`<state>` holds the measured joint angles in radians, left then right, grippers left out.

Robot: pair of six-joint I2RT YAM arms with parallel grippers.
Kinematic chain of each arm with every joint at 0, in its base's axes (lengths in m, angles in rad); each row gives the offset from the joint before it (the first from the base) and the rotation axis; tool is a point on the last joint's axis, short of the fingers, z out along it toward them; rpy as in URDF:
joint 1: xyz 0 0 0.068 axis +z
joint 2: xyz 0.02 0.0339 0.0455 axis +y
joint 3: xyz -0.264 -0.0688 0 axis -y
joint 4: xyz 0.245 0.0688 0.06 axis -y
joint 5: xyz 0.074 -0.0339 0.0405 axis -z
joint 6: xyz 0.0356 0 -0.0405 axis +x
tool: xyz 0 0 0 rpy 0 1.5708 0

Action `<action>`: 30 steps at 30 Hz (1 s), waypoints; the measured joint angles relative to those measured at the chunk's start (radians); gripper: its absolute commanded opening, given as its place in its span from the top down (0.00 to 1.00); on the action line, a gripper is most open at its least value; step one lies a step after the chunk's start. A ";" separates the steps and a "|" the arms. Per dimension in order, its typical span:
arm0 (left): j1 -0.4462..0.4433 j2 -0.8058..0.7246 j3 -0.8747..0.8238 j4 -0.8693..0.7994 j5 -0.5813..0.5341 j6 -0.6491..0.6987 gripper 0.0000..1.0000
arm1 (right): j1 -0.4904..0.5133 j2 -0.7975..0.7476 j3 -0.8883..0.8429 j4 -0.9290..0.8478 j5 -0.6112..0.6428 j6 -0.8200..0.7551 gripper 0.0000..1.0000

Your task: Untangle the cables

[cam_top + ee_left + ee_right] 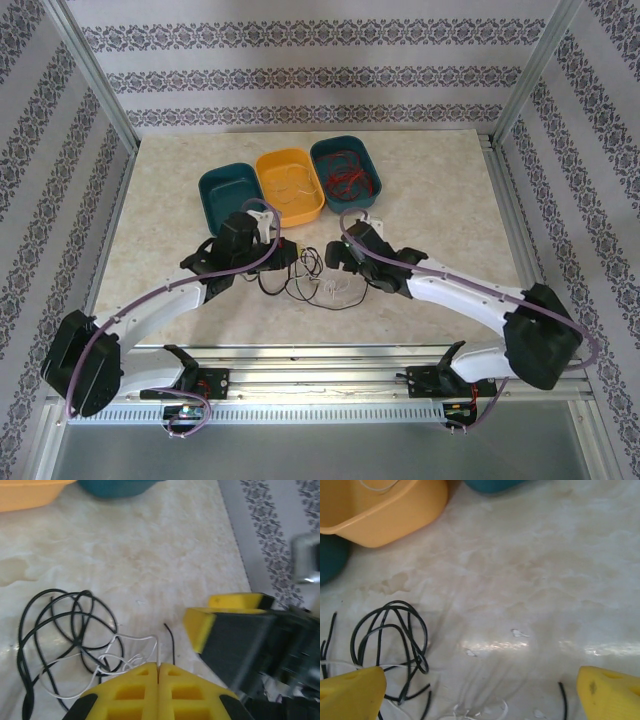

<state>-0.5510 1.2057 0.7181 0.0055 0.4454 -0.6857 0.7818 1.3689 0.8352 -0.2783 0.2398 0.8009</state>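
Observation:
A tangle of thin black and white cables [312, 283] lies on the table between the two grippers. In the left wrist view the black cable [52, 630] forms loose loops and a white cable [131, 641] runs straight into the seam of my left gripper [158, 666], which is shut on it. My left gripper [288, 258] sits at the left side of the tangle. My right gripper [335, 256] is at its right side and stands wide open [480, 696] with nothing between its fingers. It hovers over black loops [390, 640] and white cable ends [485, 714]. Red cables [348, 172] lie in the right teal tray.
Three oval trays stand in a row behind the tangle: a teal one [212, 190], a yellow one [272, 175] holding pale cables, and a teal one [368, 160]. The right gripper's yellow finger [200, 625] is close beside my left gripper. Metal frame posts edge the table.

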 measured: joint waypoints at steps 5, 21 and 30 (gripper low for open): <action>-0.001 -0.030 0.037 -0.004 0.055 0.038 1.00 | 0.000 0.103 0.037 0.018 -0.067 -0.014 0.10; -0.005 -0.050 0.124 -0.002 0.066 0.085 1.00 | -0.003 0.217 0.086 0.004 -0.134 -0.011 0.12; -0.005 -0.076 0.193 0.001 0.019 0.108 1.00 | -0.027 0.214 0.058 0.009 -0.143 0.017 0.11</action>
<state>-0.5564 1.1297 0.9112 0.0067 0.4648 -0.5774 0.7544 1.5833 0.8928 -0.2695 0.0963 0.8177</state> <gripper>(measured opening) 0.041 0.888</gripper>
